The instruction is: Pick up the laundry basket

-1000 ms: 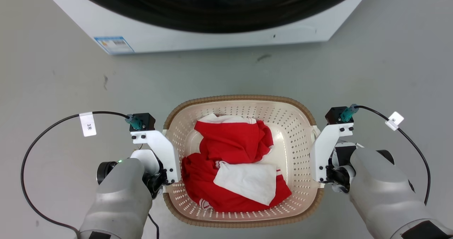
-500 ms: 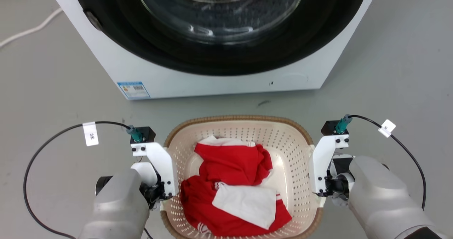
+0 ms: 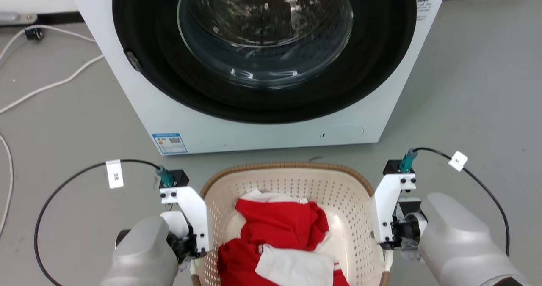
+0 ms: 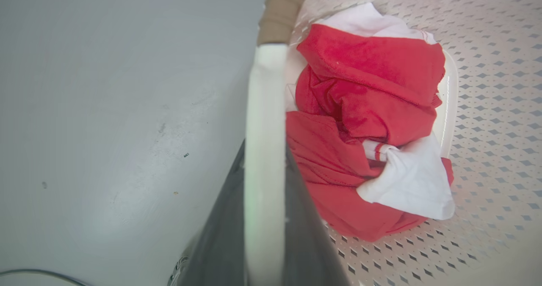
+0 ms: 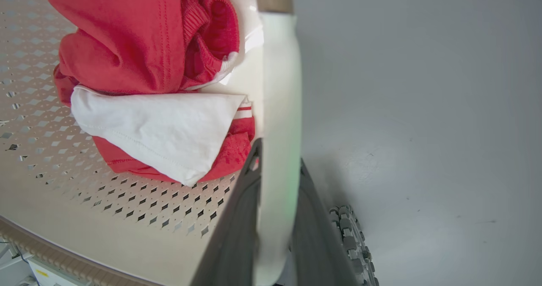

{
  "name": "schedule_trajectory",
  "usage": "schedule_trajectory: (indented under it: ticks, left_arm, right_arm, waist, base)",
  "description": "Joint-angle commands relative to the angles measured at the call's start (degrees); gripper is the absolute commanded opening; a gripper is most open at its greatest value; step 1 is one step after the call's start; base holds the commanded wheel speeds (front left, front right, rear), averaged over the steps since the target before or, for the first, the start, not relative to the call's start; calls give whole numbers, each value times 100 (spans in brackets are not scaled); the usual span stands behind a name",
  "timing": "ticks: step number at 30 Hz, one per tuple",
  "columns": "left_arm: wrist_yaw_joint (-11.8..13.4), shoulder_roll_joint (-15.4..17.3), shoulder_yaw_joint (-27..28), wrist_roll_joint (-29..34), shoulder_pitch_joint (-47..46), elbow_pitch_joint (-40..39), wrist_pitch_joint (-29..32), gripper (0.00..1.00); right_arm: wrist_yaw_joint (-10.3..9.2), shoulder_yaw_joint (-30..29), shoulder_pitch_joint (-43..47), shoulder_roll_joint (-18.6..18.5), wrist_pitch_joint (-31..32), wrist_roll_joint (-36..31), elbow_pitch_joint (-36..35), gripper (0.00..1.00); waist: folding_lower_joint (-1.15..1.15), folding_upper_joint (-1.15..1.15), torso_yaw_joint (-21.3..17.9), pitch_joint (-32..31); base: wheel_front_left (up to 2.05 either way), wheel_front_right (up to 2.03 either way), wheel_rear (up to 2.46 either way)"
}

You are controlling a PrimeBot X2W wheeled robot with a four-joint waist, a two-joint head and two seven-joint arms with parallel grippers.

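Laundry basket [image 3: 296,183] sits dead centre at the near edge, upright, open side up, near end cut off from sight. Cream-white perforated plastic, rounded-rectangular, brown woven-look rim [image 3: 288,166] curving along the far side. 2 white side handles: left handle [image 4: 263,108], right handle [image 5: 277,87].

Ahead of me: the laundry basket [image 3: 292,182] before the washing machine [image 3: 254,136], clothes [image 3: 279,222] in it; my left gripper [image 4: 263,159] at its left handle [image 4: 263,91], right gripper [image 5: 277,157] at its right.
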Motion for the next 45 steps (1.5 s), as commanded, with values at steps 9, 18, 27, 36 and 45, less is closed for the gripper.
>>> schedule_trajectory:
  ticks: [9, 18, 27, 36, 45]
  left_arm:
    - [68, 65, 15, -140, 429, -15, 194, 0]
    - [104, 35, -34, -191, 443, -13, 276, 0]
    - [107, 17, -78, -233, 362, -13, 272, 0]
    - [111, 21, -111, -265, 359, -13, 253, 0]
    - [113, 15, -149, -300, 305, -13, 212, 0]
  right_arm:
    - [-2, 71, 430, -45, 233, 126, 34, 0]
    - [-2, 100, 508, -38, 214, 189, 41, 0]
    - [-1, 142, 469, -43, 178, 213, 44, 0]
    - [-1, 163, 453, -54, 181, 242, 46, 0]
    - [-2, 187, 391, -62, 143, 267, 49, 0]
  waist:
    - [1, 0, -38, -474]
    - [1, 0, 6, -556]
    - [1, 0, 28, -547]
    - [1, 0, 24, -517]
    - [1, 0, 31, -454]
  base:
    - [0, 0, 0]
    - [0, 0, 0]
    - [0, 0, 0]
    - [0, 0, 0]
    - [0, 0, 0]
